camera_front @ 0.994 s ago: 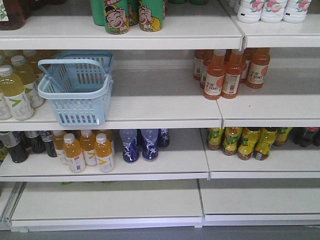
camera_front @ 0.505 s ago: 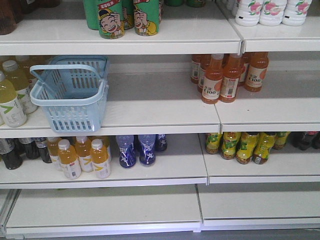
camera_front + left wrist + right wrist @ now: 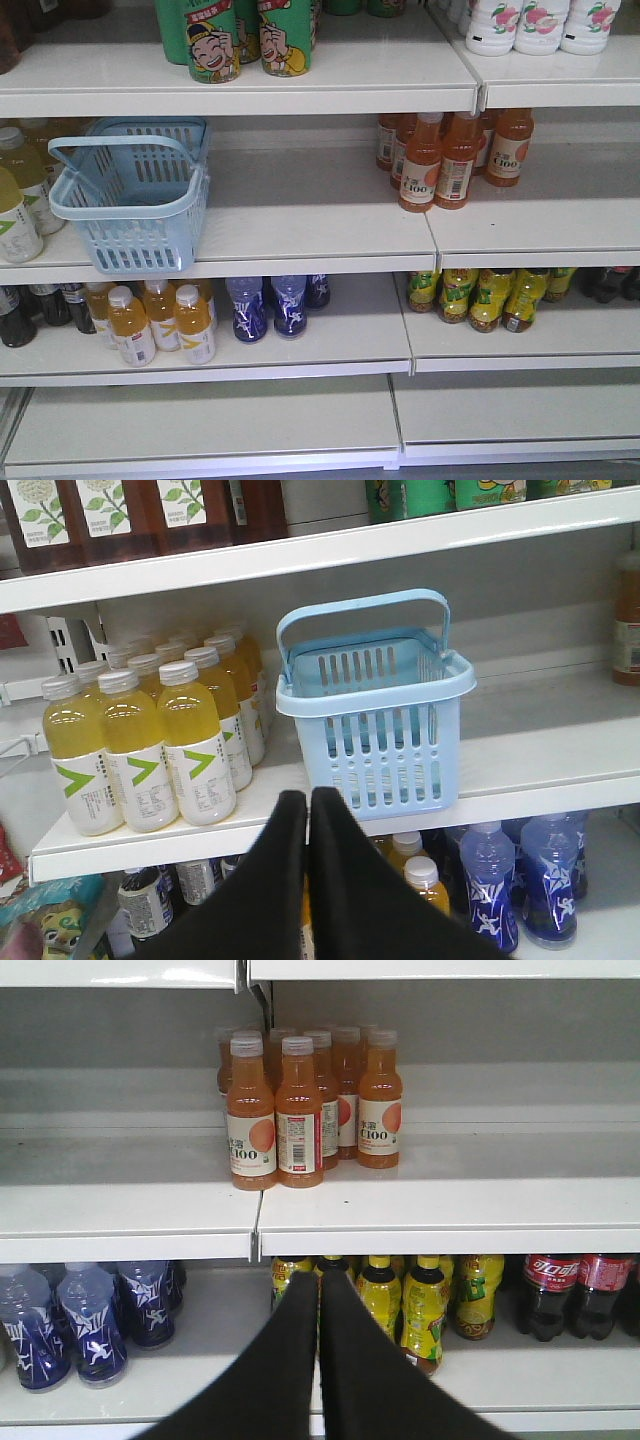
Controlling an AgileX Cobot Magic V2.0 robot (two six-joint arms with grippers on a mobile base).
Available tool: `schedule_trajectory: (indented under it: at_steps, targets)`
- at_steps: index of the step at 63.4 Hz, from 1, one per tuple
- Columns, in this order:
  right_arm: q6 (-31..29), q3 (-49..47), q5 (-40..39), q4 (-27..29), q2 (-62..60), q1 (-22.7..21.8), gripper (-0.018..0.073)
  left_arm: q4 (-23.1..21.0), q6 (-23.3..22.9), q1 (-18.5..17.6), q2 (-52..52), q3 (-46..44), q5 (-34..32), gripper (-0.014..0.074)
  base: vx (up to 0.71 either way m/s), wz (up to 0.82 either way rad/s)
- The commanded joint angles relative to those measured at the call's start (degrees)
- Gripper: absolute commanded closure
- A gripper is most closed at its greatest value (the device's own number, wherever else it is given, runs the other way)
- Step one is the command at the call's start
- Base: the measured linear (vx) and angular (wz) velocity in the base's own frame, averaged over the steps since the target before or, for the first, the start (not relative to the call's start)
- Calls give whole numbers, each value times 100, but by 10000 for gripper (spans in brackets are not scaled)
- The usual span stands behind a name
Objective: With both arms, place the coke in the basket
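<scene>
"c100" on orange bottles (image 3: 300, 1110)

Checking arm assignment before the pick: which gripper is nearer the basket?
Left. The basket stands ahead of the left gripper, slightly to its right. The right gripper faces the orange bottles, with no basket in its view.

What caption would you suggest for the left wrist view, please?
Shut left pincer faces an empty light blue basket beside yellow drink bottles on a white shelf.
</scene>
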Motion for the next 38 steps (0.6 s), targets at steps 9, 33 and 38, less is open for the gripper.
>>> schedule_trajectory:
  at_steps: [9, 33, 38]
  targets:
    - [-38, 85, -405, 1, -102, 9, 564, -37, 18, -28, -120, 24, -398, 603, 1, 0]
    - [-38, 85, -405, 1, -102, 9, 564, -37, 18, -28, -120, 24, -398, 603, 0, 0]
    - [-38, 85, -405, 1, -102, 9, 564, -37, 18, -28, -120, 24, -398, 603, 0, 0]
